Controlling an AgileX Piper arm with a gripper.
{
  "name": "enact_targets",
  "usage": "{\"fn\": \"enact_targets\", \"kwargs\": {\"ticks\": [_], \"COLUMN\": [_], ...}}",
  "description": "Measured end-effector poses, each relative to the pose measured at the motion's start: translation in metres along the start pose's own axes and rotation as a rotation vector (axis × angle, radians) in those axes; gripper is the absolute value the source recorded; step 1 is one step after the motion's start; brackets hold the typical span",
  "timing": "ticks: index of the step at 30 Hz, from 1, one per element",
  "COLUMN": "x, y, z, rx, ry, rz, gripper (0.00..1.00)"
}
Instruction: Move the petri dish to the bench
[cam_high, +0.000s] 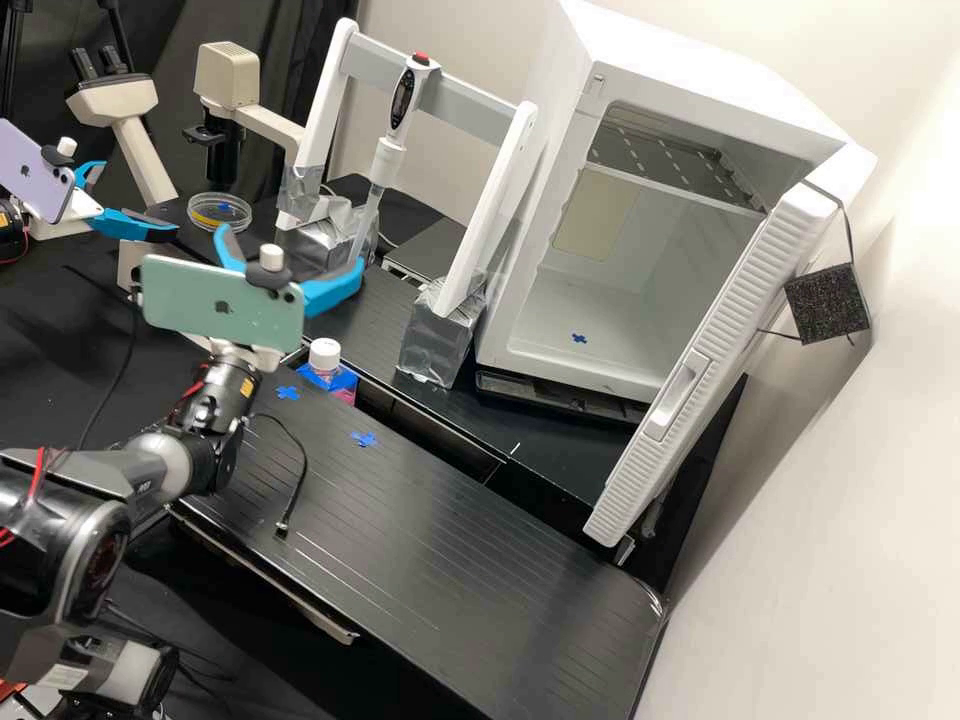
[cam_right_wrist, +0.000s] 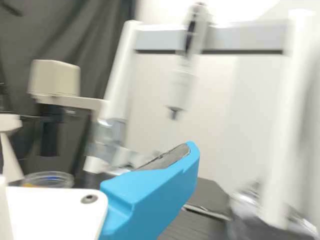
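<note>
Foremost in the high view, your dark grey arm (cam_high: 85, 500) stood beside the table (cam_high: 450, 560), its empty jaws held apart, while the petri dish (cam_high: 220, 212), with yellow content, lay on a dark surface by the microscope (cam_high: 228, 75). For the approach, the step you appeared to have in hand, you needed to centre the jaws on the dish's rim, slowly and level, clear of the white stand (cam_high: 325, 110). A light, even squeeze and an untilted lift would best have guarded you against slipping or spilling.
</note>
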Motion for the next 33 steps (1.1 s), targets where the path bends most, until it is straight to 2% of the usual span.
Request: {"fn": "enact_targets", "kwargs": {"ticks": [10,14,28,33], "x": [0.033,0.038,0.039,0.039], "y": [-0.009,-0.013,-0.015,-0.016], "z": [-0.039,-0.045,-0.047,-0.049], "rx": [-0.007,-0.016,-0.042,-0.077], "ry": [0.133,0.145,0.143,0.175], "rz": [-0.109,-0.139,-0.158,-0.181], "gripper": [1.0,1.0,1.0,1.0]}}
